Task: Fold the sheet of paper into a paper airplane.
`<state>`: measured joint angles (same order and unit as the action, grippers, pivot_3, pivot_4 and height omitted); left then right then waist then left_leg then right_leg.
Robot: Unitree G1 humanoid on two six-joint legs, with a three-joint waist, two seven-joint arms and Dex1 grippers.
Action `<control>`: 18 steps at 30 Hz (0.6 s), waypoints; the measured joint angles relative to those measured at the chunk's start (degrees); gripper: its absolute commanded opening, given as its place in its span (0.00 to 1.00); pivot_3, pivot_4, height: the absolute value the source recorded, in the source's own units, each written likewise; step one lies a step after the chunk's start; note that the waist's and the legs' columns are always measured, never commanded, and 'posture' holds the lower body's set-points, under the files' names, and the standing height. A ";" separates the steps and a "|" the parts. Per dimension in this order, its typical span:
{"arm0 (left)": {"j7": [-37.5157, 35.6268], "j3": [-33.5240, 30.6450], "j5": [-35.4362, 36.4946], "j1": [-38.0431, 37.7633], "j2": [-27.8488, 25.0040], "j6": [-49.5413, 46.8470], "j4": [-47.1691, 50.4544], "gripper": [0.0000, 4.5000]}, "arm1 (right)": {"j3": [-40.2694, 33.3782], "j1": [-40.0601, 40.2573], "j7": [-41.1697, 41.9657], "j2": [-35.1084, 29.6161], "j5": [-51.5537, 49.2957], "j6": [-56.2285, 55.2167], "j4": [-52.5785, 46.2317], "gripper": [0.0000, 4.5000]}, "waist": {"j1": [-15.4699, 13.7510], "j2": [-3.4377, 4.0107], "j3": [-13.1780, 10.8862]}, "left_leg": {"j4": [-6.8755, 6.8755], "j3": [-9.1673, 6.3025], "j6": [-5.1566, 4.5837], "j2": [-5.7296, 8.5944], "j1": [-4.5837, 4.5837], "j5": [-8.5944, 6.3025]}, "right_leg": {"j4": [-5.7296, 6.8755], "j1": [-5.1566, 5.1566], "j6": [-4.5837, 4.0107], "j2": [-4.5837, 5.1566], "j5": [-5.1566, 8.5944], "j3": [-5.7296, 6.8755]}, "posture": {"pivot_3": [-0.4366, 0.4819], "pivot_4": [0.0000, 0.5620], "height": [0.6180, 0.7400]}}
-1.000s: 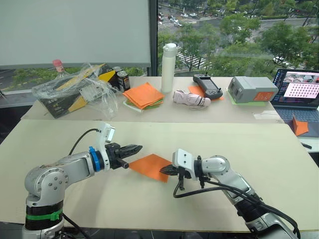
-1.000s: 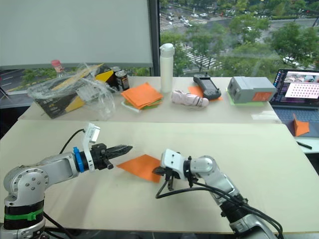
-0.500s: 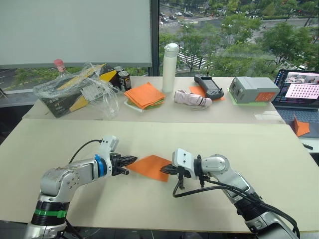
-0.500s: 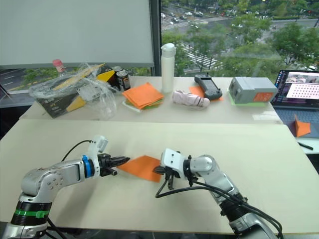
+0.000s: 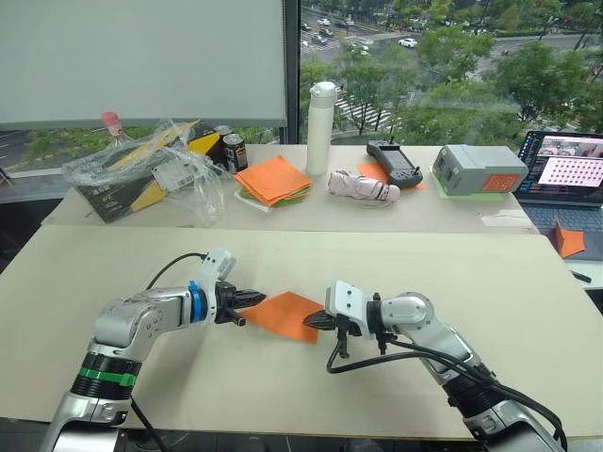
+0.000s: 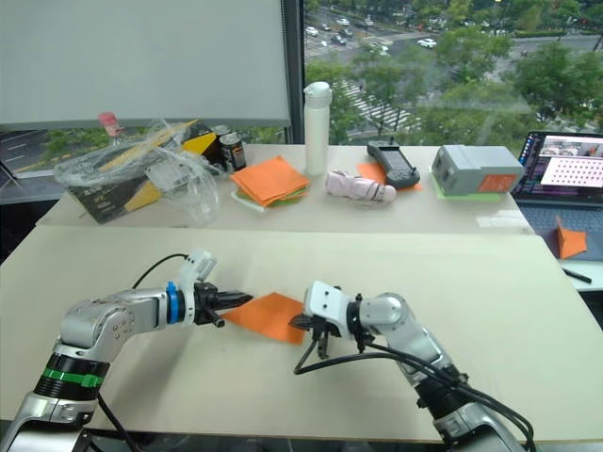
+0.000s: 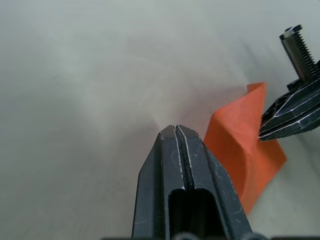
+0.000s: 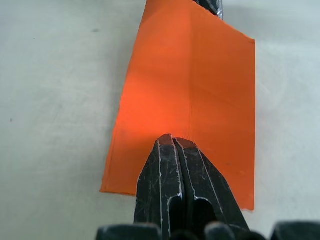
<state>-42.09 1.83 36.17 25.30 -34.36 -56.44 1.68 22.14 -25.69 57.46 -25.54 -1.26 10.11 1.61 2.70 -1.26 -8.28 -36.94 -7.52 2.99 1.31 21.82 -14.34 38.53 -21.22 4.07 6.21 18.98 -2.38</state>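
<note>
Both arms are silver-grey metal with rounded joints. The left pincer (image 5: 252, 299) has black tapered fingers behind a blue wrist ring and a white camera block; a green band circles its lower arm. The right pincer (image 5: 312, 322) carries a white block, black cables and a threaded screw.

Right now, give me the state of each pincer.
Left pincer: shut, empty, tip beside the orange paper.
Right pincer: shut, tip over the paper's near edge; a grip on it cannot be told.
</note>
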 measured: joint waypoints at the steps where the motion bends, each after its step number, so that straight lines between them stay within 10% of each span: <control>1: -0.33 0.25 0.00 0.00 0.07 -0.08 0.19 0.00 | 0.00 0.02 0.00 -0.04 0.00 0.00 0.00 0.00 | 0.00 0.00 0.00 | 0.00 0.00 0.00 0.00 0.00 0.00 | 0.00 0.00 0.00 0.00 0.00 0.00 | 0.48 0.27 1.00; 18: -6.95 7.09 -3.53 -2.64 -2.11 1.08 4.20 0.00 | -0.01 0.18 0.05 -0.68 0.03 -0.28 -0.06 0.00 | -0.05 0.00 0.00 | 0.00 0.00 -0.01 0.00 0.00 0.00 | 0.00 0.00 0.00 0.00 0.00 0.00 | 0.48 0.27 1.00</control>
<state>-49.04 8.93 32.64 22.66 -36.47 -55.36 5.88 22.13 -25.50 57.51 -26.22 -1.23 9.83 1.56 2.65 -1.26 -8.28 -36.94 -7.53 2.98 1.31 21.82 -14.34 38.52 -21.21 4.07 6.20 18.98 -2.38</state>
